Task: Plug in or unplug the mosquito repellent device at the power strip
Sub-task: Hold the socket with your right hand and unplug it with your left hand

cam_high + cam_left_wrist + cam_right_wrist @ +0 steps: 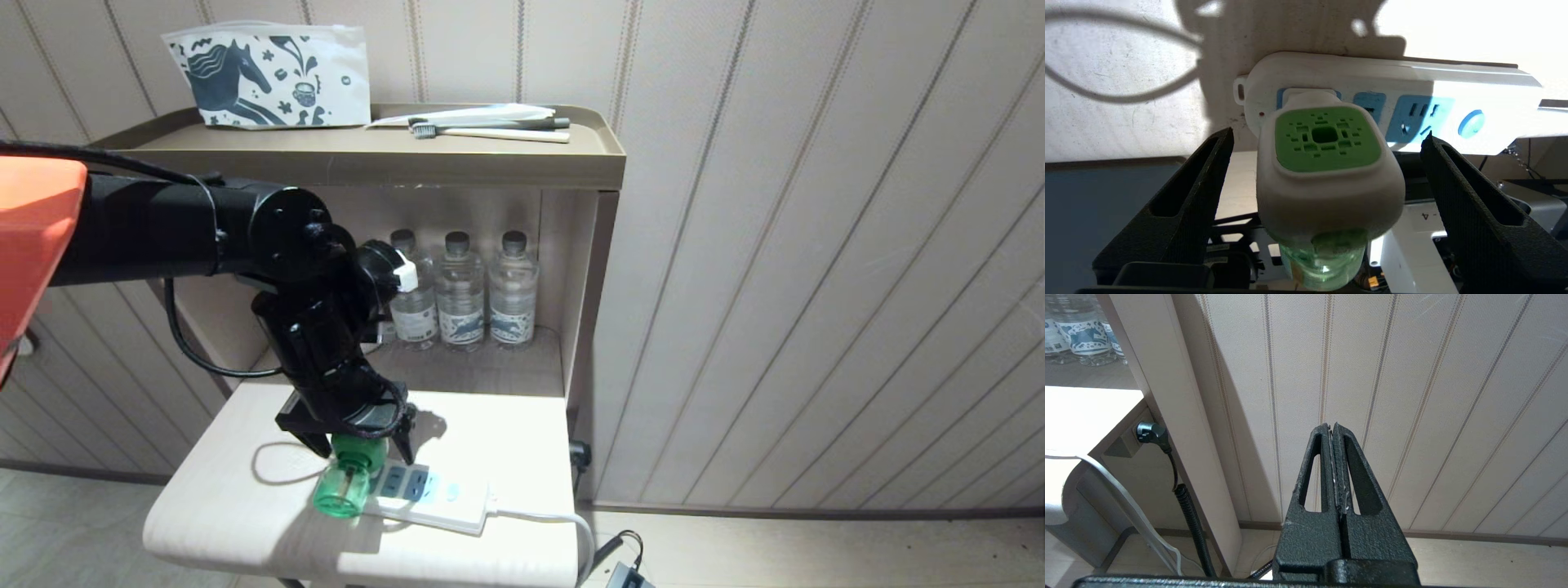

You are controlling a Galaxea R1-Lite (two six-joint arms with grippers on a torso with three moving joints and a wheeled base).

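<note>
The mosquito repellent device (343, 490) has its white head with a green top face (1327, 163) plugged into the end socket of the white power strip (445, 500), and its green bottle sticks out sideways. The strip (1412, 85) lies on the small light table, near its front edge. My left gripper (359, 447) reaches down from above and straddles the device's head. In the left wrist view, the left gripper (1327, 134) is open, with a clear gap between each finger and the head. My right gripper (1332, 426) is shut on nothing, off to the side facing the panelled wall.
Three clear water bottles (461, 290) stand in the niche behind the table. On the upper shelf lie a horse-print pouch (269, 77) and toothbrushes (490, 126). The strip's white cord (539, 516) runs off the table's right edge. A black plug (1149, 433) sits in the cabinet's side.
</note>
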